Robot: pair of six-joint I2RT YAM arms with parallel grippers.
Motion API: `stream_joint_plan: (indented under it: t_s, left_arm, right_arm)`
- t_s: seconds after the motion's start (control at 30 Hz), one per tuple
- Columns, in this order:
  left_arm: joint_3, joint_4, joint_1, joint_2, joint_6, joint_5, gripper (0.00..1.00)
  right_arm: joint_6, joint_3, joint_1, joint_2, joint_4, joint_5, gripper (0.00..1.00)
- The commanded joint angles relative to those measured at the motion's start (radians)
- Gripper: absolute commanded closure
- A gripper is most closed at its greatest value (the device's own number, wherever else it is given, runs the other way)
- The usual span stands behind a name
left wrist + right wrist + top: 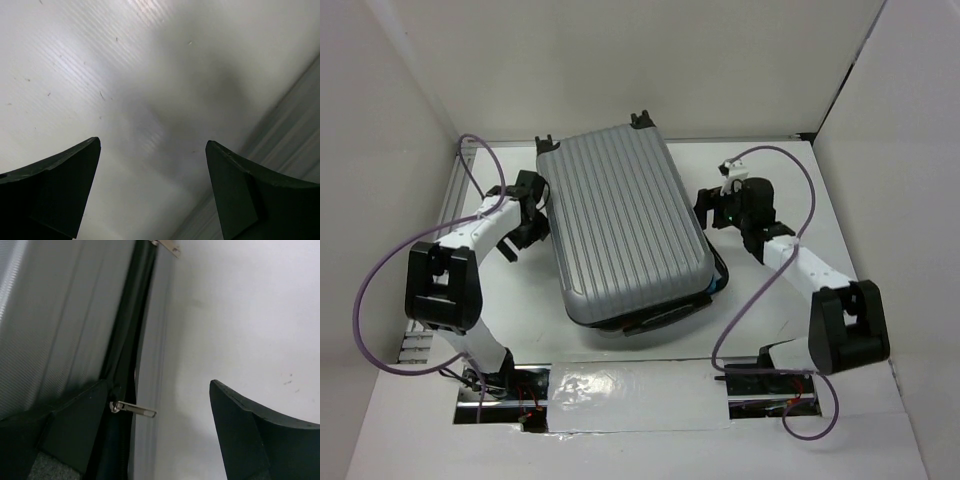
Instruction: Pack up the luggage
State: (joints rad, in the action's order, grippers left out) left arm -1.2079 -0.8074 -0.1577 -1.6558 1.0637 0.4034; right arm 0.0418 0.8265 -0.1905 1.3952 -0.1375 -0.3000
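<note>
The unzipped suitcase (625, 225) lies flat mid-worktop (790, 175). Its long axis runs from the wheels (641, 120) at the far edge to the handle (655, 320) at the near edge, skewed slightly rightward. An arm flanks each long side. The left fingers (55, 185) stand wide apart over bare worktop beside its left flank, holding nothing. The right fingers (260, 440), also apart and empty, sit at its right flank, one just beside a metal zipper pull (136, 410) on the dark zip seam (127, 340). The right arm looks better placed to start zipping the suitcase shut.

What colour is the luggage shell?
Ribbed silver-grey; the luggage shows best in the top external view.
</note>
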Motion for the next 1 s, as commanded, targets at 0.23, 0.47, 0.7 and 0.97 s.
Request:
stream_joint_plan:
  t_s: [0.23, 0.47, 0.7, 0.97]
  left_arm:
    - [-0.214, 0.143, -0.062, -0.107, -0.133, -0.083, 0.0]
    - [-0.248, 0.154, -0.031, -0.125, -0.169, -0.071, 0.0]
    - [-0.217, 0.143, 0.078, -0.079, -0.169, -0.06, 0.0]
    - [-0.301, 0.076, 0.24, 0.025, -0.18, -0.098, 0.0]
  right_arm:
    - [0.164, -0.199, -0.326, -0.335, -0.042, -0.081, 0.08]
    - [0.153, -0.192, -0.432, -0.387, 0.07, 0.03, 0.08]
    - [0.226, -0.104, -0.345, -0.361, 0.13, 0.384, 0.04]
    - [0.385, -0.049, -0.08, -0.271, 0.102, 0.349, 0.02]
